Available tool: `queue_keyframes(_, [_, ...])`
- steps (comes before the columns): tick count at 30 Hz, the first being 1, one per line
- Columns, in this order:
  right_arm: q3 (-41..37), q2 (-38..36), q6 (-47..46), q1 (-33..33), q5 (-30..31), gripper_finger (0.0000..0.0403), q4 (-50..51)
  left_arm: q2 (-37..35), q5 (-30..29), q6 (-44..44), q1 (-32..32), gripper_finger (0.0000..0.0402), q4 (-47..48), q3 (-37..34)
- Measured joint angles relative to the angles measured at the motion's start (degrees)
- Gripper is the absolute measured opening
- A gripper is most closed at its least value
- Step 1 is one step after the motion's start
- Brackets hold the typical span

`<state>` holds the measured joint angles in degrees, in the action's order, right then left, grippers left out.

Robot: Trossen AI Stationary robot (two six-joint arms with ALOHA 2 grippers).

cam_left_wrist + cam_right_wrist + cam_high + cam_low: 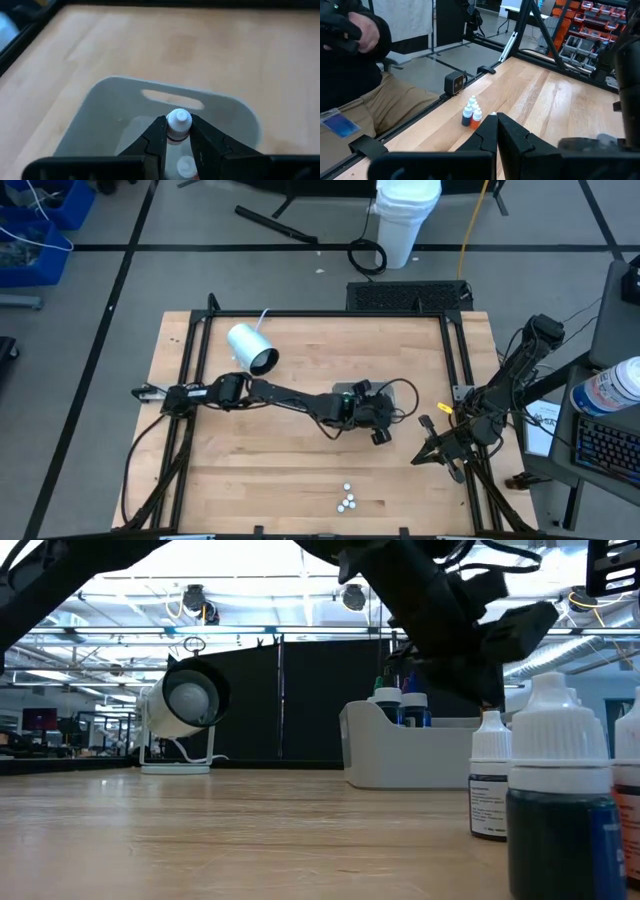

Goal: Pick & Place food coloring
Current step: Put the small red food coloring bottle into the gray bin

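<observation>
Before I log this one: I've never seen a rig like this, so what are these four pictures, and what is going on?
These are two dark robot arms at a wooden table. One picture looks straight down, one looks level across the tabletop, and one comes from each arm's wrist. The left gripper reaches to mid-table over a grey tray and is shut on a small white-capped food coloring bottle. A few bottles already stand in the tray. A small cluster of bottles waits near the table's front edge. A big white cylinder lies on its side farther back. The right gripper waits at the right side, fingers together, holding nothing. A seated person shows beyond the table.
</observation>
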<state>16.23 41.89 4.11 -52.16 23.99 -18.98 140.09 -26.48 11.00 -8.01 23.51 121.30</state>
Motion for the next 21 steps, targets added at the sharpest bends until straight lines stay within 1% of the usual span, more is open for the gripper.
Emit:
queue_keyframes(5, [0.0, 0.0, 0.0, 0.0, 0.0, 0.0, 0.0, 0.0, 7.2, -11.3, 1.0, 0.0073, 1.1, 1.6])
queue_keyframes(8, [0.0, 0.0, 0.0, 0.0, 0.0, 0.0, 0.0, 0.0, 11.7, -16.7, 2.1, 0.0074, 3.6, 2.6])
queue_keyframes(11, [0.0, 0.0, 0.0, 0.0, 0.0, 0.0, 0.0, 0.0, 14.5, -20.1, 3.3, 0.0074, 7.2, 3.9])
queue_keyframes(15, [0.0, 0.0, 0.0, 0.0, 0.0, 0.0, 1.0, -0.1, 18.4, -28.2, 4.6, 0.0074, 9.0, 4.3])
queue_keyframes(21, [-1.3, 0.0, 0.1, 0.0, 0.0, 0.0, 0.9, 0.0, 20.8, -35.9, 5.6, 0.0074, 10.9, 4.2])
